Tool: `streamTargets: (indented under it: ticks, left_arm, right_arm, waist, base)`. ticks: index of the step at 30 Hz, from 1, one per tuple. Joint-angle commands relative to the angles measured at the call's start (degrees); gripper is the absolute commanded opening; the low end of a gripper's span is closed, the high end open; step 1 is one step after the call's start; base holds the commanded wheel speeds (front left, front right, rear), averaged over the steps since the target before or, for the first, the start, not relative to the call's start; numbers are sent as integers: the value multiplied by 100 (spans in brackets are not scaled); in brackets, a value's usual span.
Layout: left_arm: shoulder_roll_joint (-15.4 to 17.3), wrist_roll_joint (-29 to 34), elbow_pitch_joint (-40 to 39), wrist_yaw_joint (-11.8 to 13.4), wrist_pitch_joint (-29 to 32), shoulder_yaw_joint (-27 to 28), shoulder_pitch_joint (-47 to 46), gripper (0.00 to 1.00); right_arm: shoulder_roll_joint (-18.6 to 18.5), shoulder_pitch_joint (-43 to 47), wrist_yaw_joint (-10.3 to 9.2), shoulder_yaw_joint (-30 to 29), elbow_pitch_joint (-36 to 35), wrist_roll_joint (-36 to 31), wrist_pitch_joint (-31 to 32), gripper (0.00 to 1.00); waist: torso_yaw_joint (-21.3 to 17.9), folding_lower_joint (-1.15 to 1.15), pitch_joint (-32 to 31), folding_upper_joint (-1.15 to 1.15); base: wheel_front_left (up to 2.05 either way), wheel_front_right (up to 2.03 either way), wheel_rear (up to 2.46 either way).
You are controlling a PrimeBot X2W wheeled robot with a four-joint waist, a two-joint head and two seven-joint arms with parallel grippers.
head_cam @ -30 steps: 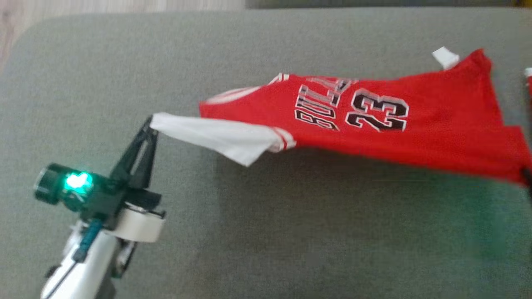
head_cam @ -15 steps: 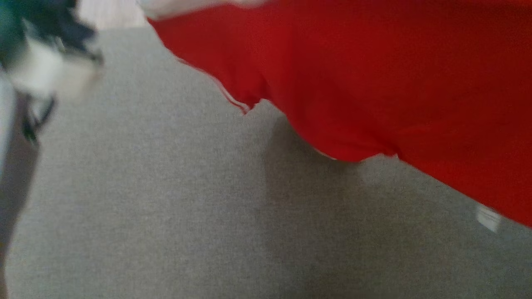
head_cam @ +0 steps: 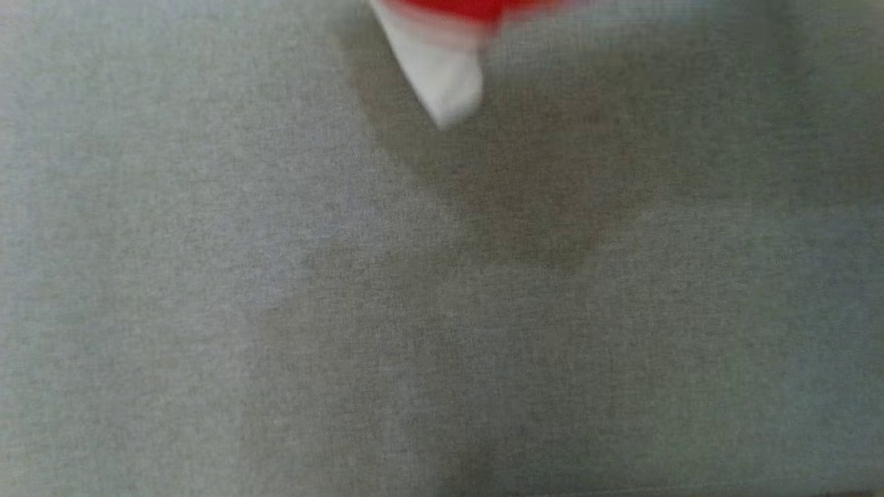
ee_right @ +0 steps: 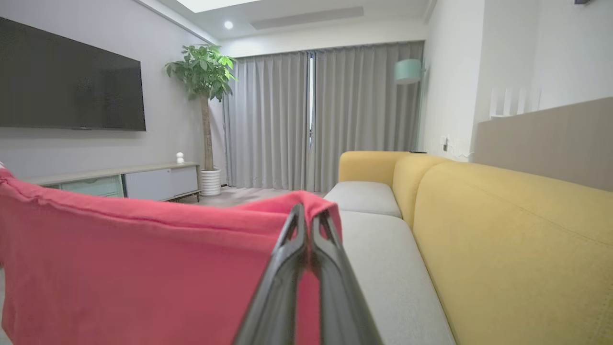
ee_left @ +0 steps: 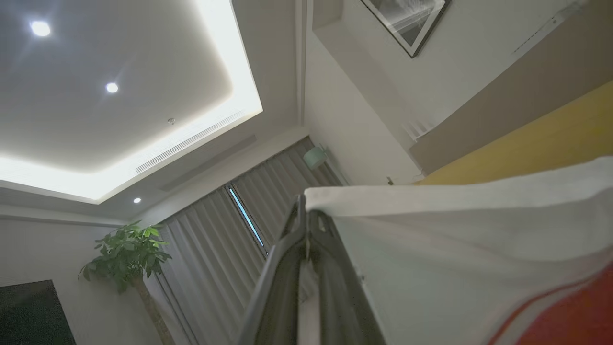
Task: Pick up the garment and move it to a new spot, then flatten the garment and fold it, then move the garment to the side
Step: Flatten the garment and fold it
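Your left gripper [ee_left: 304, 208] is clamping the garment [ee_left: 455, 249] by its white end and your right gripper [ee_right: 310, 214] is clamping its red edge, both holding it aloft over the grey sofa seat [head_cam: 207, 310].

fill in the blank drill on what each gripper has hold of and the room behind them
1. The left gripper is shut on the ____ part of the garment.
2. The right gripper is shut on the garment's ____ part.
3. The sofa has grey seats and a ____ back.
4. The potted plant stands between the television and the grey ____.
Missing words: white; red; yellow; curtains.
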Motion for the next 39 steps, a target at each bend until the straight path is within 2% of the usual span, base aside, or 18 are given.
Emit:
streamTargets:
  ticks: [1,6,12,18,23,24,31,39]
  left_arm:
    - [174,20,-67,70,-108,196,-319,0]
    - [221,-73,-365,-131,-173,39,245,0]
    - [423,-391,-1459,-169,-176,-126,2576,0]
    - [504,-738,-2457,123,-177,-167,5140,0]
    - [455,-1020,-2874,377,-177,-231,6927,0]
    - [455,-1020,-2874,377,-177,-231,6927,0]
    - [401,-1341,-3114,671,-177,-176,8484,0]
    - [521,-1521,-3252,616,-93,-255,9270,0]
  right_arm:
    - [-119,-146,37,148,104,-45,-179,0]
    - [-287,18,37,609,650,221,-443,0]
    - [-509,1284,37,1010,1051,706,-604,0]
    - [-688,2986,37,1061,1131,1263,-875,0]
    - [-721,4329,37,905,1076,1590,-1037,0]
    - [-721,4329,37,905,1076,1590,-1037,0]
    - [-657,5734,37,643,804,1714,-1303,0]
    - [-573,6891,37,279,194,1685,-1183,0]
  waist:
    - [45,-3,87,0]
    - [148,-3,50,0]
    - [295,-3,-130,0]
    - [330,-3,-497,0]
    - [278,-3,-869,0]
    - [278,-3,-869,0]
    - [233,-3,-1307,0]
    - [187,-3,-1577,0]
  base:
    - [0,0,0]
    - [0,0,0]
    - [0,0,0]
    - [0,0,0]
    - [0,0,0]
    - [0,0,0]
    - [0,0,0]
    - [0,0,0]
